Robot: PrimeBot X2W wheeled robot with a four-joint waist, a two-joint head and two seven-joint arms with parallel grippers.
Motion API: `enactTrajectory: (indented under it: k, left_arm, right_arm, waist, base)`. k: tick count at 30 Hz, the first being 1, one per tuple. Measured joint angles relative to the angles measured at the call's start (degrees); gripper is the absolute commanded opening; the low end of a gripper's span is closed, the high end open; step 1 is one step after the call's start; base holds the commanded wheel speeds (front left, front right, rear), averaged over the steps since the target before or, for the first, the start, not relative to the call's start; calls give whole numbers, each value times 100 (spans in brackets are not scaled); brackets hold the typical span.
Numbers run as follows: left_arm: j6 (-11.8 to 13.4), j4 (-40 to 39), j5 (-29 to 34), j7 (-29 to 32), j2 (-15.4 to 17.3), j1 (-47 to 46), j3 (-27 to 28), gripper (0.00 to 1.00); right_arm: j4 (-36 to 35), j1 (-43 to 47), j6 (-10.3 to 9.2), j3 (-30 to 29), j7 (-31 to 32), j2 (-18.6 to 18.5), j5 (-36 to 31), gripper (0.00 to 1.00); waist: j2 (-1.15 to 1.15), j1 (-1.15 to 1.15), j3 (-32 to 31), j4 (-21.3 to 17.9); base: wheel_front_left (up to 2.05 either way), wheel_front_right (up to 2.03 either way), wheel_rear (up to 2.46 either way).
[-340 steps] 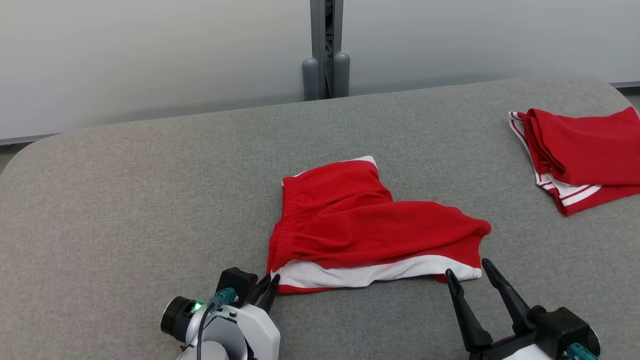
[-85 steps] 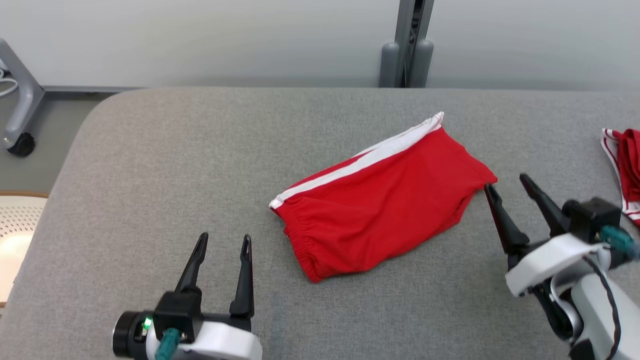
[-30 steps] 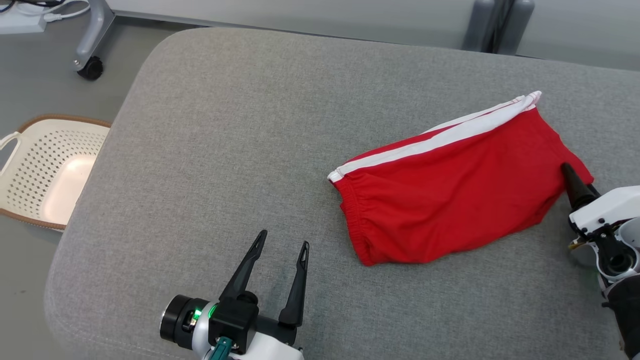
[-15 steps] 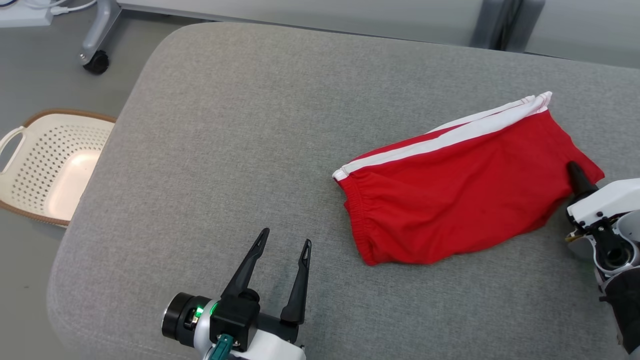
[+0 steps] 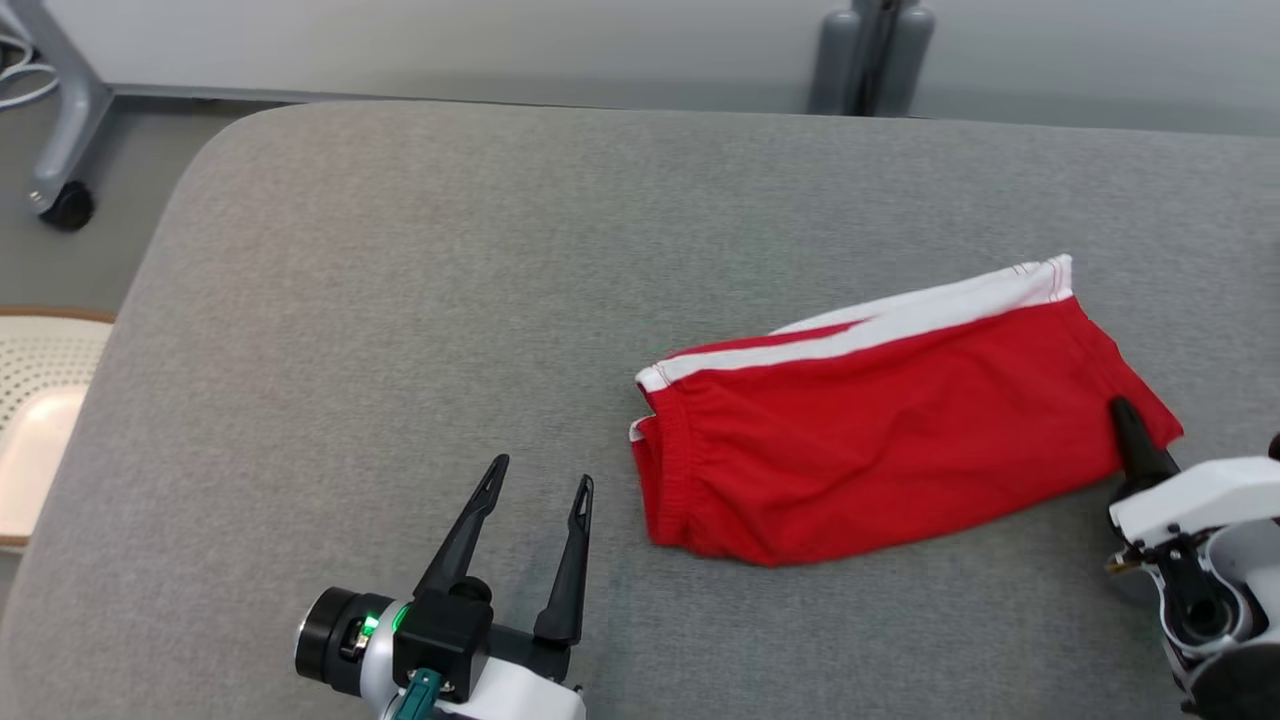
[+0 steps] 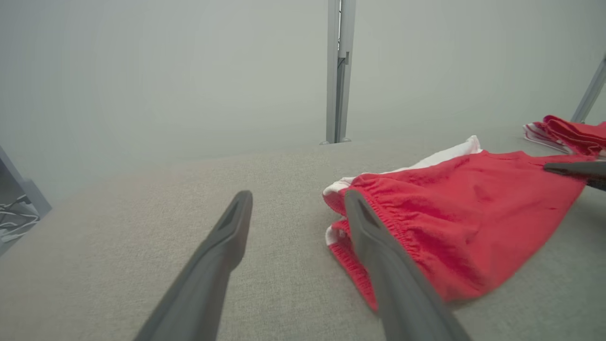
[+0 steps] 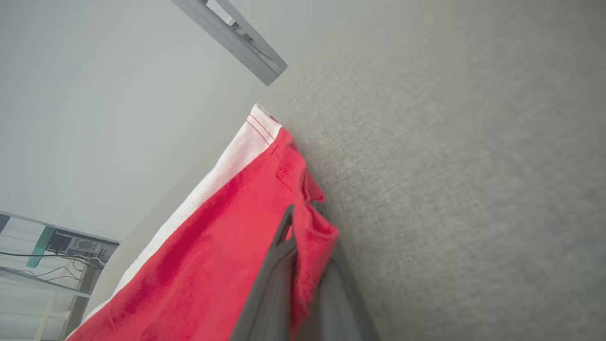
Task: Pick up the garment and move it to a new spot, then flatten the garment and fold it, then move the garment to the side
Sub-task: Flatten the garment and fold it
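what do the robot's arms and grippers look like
Both have white wrist shells ending in long, dark, tapering jaws. The left gripper has a black base, a black round barrel with a green light and a teal plug. The right gripper has a dark round socket below its shell.

Right gripper (image 5: 1124, 414) pinching red shorts (image 5: 880, 450), left gripper (image 5: 541, 473) spread

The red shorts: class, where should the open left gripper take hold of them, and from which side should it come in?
Best grip the gathered waistband of the red shorts, coming in low from the robot's left. That thick elastic edge faces the left gripper, and the right gripper pinches the opposite hem corner.
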Motion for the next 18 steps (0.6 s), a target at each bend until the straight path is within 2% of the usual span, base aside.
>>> enactTrajectory:
  k: [9, 18]
  left_arm:
    - [-112, 3, 99, 0, 0, 110, 85, 100]
    - [-169, 54, 146, 0, -1, 141, 136, 100]
  right_arm:
    - [-444, 732, 0, 137, -439, -279, 43, 0]
    - [-642, 1071, 0, 174, -586, -332, 90, 0]
  waist:
    - [0, 0, -134, -529]
    - [0, 0, -378, -734]
  base:
    - [0, 0, 0]
    - [0, 0, 0]
